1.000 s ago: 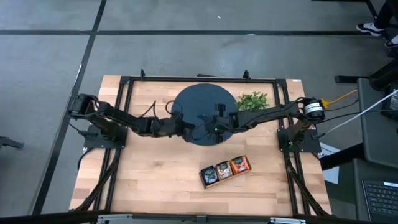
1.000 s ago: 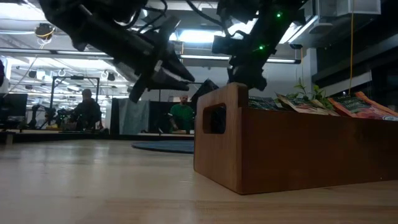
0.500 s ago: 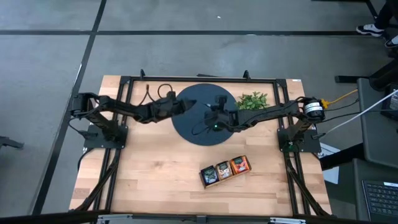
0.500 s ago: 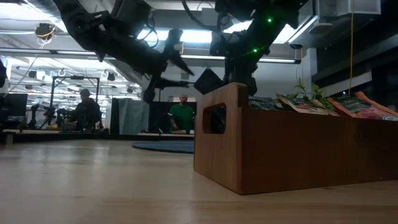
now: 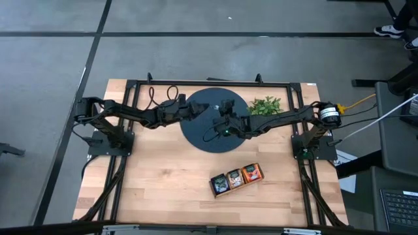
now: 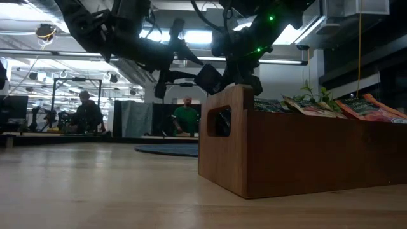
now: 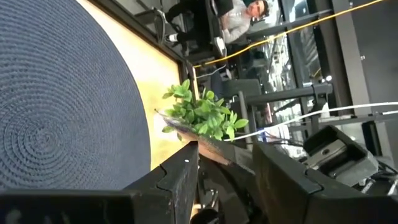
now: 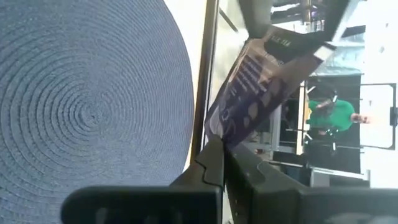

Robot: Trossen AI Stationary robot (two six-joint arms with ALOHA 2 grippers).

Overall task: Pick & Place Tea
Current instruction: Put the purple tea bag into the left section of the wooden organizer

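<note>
My right gripper hangs over the round dark woven mat, shut on a dark navy tea sachet. In the low view the sachet shows as a dark tilted square. My left gripper stands open just to the sachet's left, clear of it, fingers spread. More tea sachets stand in the wooden three-compartment tray near the front right. My right gripper pinches one end of the sachet between its two fingers. The rest of the sachet sticks out beyond the fingertips, tilted. It is lifted clear, high above the mat.
A small leafy green plant sits at the mat's far right. A dark metal frame runs along the table's edges. Bare wood lies at the near left. People stand in the room beyond the table.
My left gripper has opened, rolled, and drawn away from the sachet toward the table's far edge, rising a little. My right gripper has rolled and moved up and toward the far edge with the sachet, which stays pinched above the mat.
</note>
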